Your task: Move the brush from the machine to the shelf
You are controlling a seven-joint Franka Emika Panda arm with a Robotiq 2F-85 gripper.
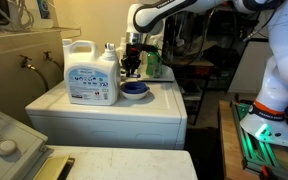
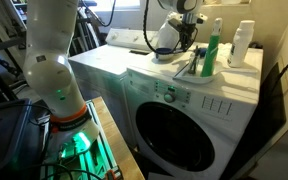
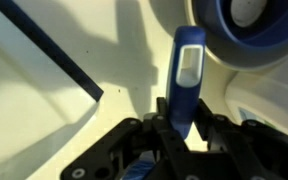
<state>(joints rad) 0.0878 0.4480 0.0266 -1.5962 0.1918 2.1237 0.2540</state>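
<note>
My gripper is shut on the dark blue handle of the brush; the pale part of the brush points away from the camera. In both exterior views the gripper hangs over the back of the white machine, just above the top. In an exterior view the brush slants down from the fingers. The beige wall shelf runs dimly behind the machine.
A round blue dish lies right under and beside the gripper. A white detergent jug, a green bottle and a white bottle stand on the machine. A grey-white unit with a knob is nearby.
</note>
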